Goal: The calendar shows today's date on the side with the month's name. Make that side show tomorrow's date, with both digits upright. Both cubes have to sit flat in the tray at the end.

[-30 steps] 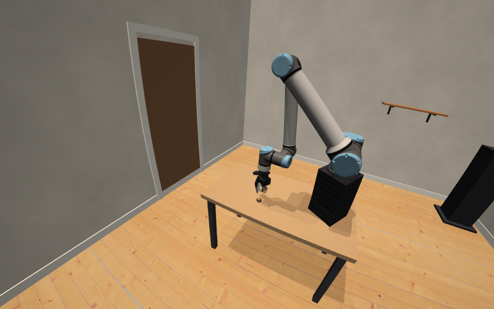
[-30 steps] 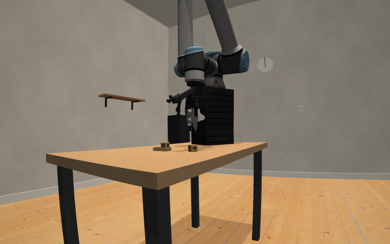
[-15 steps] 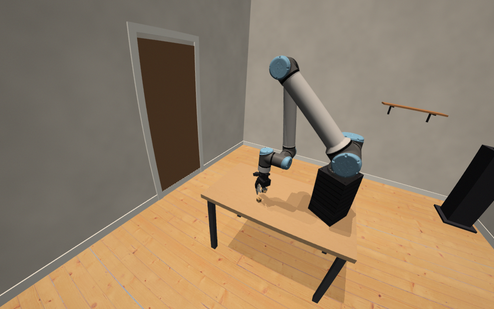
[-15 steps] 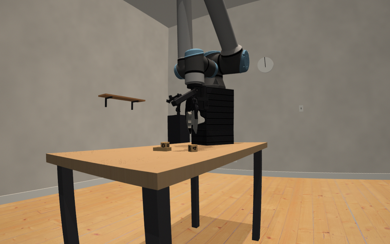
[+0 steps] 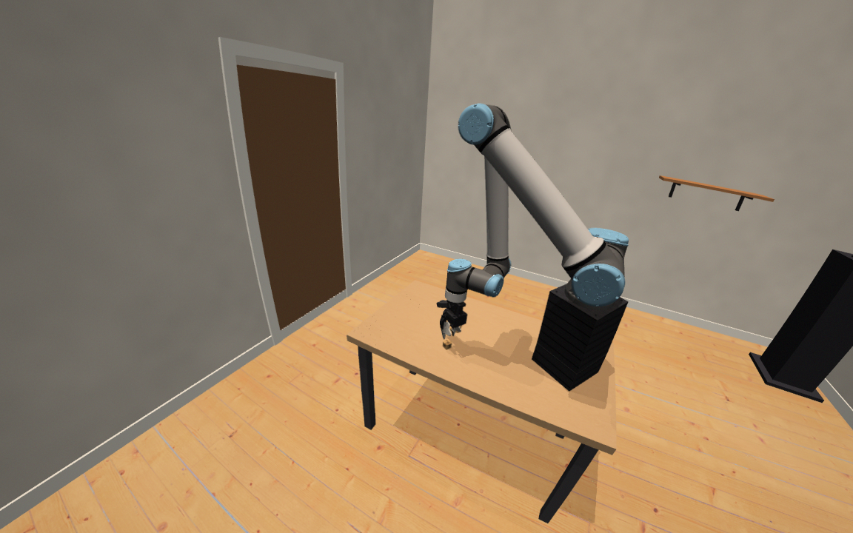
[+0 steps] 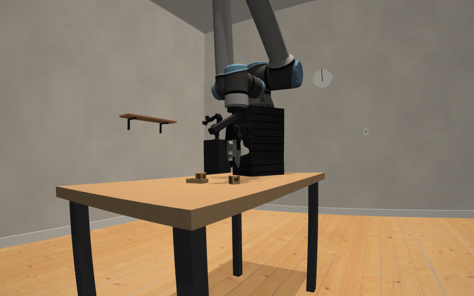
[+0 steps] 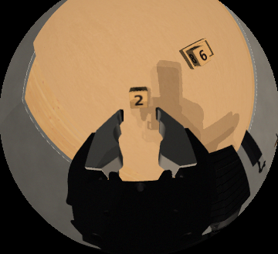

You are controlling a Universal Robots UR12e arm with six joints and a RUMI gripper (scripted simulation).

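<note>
A loose wooden cube [image 7: 138,97] lies on the table outside the tray, with 2 on its top face. In the exterior view this cube [image 6: 234,179] shows a 4 on its side. The other cube [image 7: 198,55] sits in the low wooden tray [image 6: 197,180], with 6 on top, and this cube [image 6: 200,175] shows a 0 towards the exterior camera. My gripper [image 7: 139,109] hangs above the table, just short of the loose cube. Its fingers stand apart with nothing between them. In the top view my gripper [image 5: 451,331] hovers over the loose cube [image 5: 446,343].
The arm's black pedestal [image 5: 578,337] stands on the table's right part, behind the cubes in the exterior view [image 6: 261,139]. The table's left edge lies close to the cubes in the top view.
</note>
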